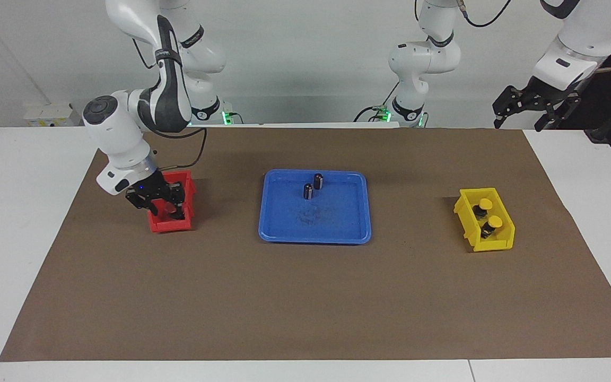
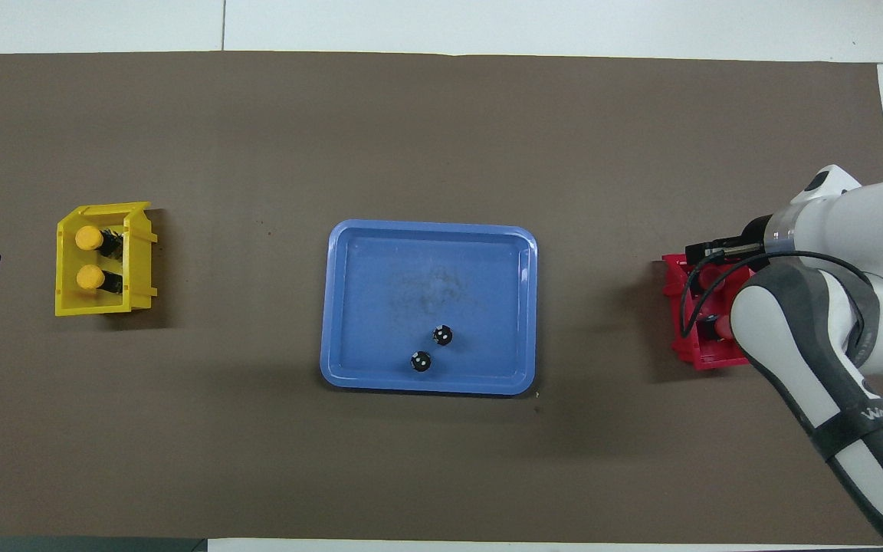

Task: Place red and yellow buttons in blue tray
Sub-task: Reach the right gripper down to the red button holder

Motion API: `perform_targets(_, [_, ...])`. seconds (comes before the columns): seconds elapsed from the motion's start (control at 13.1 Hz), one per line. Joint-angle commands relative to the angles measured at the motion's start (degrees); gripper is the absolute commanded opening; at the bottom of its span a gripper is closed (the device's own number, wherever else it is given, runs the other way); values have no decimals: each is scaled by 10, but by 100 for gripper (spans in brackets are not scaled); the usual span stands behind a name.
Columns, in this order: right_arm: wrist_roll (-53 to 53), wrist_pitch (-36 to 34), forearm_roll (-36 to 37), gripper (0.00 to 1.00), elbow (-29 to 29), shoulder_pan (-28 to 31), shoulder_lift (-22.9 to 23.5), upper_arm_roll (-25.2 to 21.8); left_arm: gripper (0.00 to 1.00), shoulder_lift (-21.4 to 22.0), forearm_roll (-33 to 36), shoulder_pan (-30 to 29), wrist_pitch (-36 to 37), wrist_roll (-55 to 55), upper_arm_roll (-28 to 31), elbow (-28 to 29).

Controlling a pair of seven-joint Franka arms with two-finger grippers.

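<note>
The right pincer (image 1: pixel 170 208) reaches down into the red bin (image 1: pixel 174 218), which stands at the right arm's end of the table (image 1: pixel 305 307). Its fingers are inside the bin, partly spread, and I cannot tell whether they are pinching anything. In the overhead view the arm covers most of that bin; a bit of rounded red (image 2: pixel 720 328) shows inside it, but I cannot say whether it is a button cap.

The left pincer (image 1: pixel 523 109) waits raised over the table's edge at the left arm's end, about midway between the table's front and back, well apart from everything. It is spread wide.

The blue tray (image 1: pixel 284 223) lies in the middle of the table. Two dark capless cylinders (image 1: pixel 313 186) stand upright in it, close together, in the part nearer to the robots.

The two yellow buttons (image 1: pixel 486 212) lie side by side in the yellow bin (image 1: pixel 491 243) toward the left arm's end, well apart from the tray.
</note>
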State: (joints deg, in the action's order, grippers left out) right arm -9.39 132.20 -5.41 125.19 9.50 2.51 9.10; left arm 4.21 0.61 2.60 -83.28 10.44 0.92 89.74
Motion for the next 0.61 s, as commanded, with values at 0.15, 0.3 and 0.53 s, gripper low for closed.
perform_targets(0.15, [-26, 49, -7, 66, 47, 4, -15, -1, 100, 17, -6, -1, -3, -1, 2, 19])
perform_targets(0.3, [-48, 49, -7, 66, 47, 17, -12, -1, 100, 17, -6, -1, -3, -2, 2, 19])
perform_targets(0.53, [-50, 40, -7, 66, 49, 18, -13, -1, 100, 18, -6, -1, -2, -1, 2, 19])
